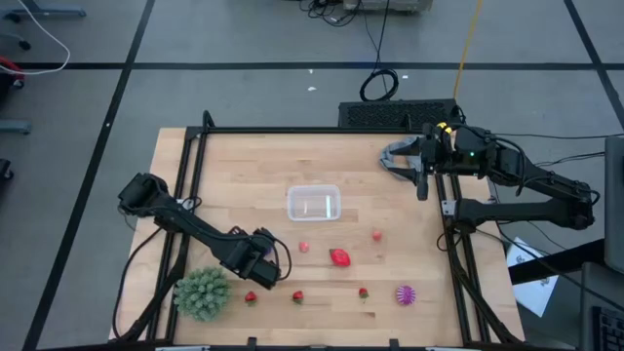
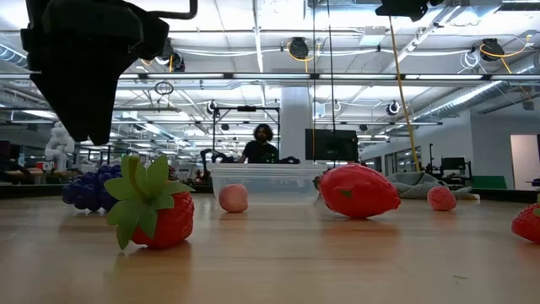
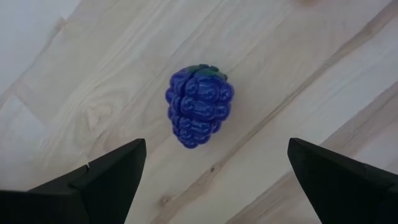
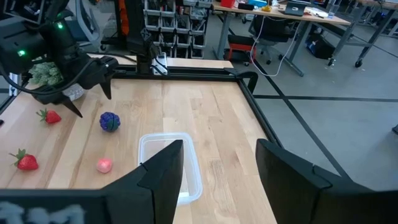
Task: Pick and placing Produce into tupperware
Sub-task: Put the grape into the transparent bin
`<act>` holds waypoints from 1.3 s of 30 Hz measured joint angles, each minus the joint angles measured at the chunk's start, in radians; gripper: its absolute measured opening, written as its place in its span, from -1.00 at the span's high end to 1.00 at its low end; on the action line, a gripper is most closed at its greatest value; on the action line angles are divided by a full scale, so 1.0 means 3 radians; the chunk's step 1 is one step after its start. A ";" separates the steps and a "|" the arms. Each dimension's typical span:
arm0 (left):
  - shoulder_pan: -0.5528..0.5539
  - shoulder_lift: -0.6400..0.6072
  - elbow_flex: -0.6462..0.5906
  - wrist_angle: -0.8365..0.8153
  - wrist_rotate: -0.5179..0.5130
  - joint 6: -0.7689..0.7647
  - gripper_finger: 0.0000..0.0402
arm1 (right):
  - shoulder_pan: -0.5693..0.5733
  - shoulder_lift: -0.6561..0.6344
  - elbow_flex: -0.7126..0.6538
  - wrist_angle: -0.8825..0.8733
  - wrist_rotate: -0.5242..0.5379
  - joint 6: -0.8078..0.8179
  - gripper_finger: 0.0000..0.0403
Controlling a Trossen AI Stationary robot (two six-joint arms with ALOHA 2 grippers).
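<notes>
Left gripper (image 3: 211, 171): held wide open, empty, above the purple toy grape bunch (image 3: 199, 106).
Right gripper (image 1: 398, 159): parked partly open, empty, beyond the clear tub (image 1: 313, 203).

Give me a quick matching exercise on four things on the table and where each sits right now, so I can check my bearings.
Things:
1. purple grape cluster
2. tupperware
3. green spiky ball
4. magenta spiky ball

Places:
A. mid-table, nothing in it
B. near edge, on the right arm's side
C. directly under the open left end effector
D. near edge, beside the left arm

Pairs: 1-C, 2-A, 3-D, 4-B
</notes>
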 joint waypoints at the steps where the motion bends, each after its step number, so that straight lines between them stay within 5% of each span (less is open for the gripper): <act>1: 0.0002 0.0000 0.0000 0.0004 0.0000 0.0014 -0.98 | 0.0000 0.0001 0.0000 0.0000 0.0000 0.0000 0.05; 21: 0.0043 0.0000 -0.0003 0.0189 -0.0178 0.0061 -0.98 | 0.0000 0.0000 -0.0001 0.0000 0.0000 0.0001 0.05; 39: 0.0131 -0.0004 -0.0433 0.0587 -0.0175 0.0171 -0.98 | 0.0000 0.0000 -0.0001 -0.0001 0.0000 0.0001 0.05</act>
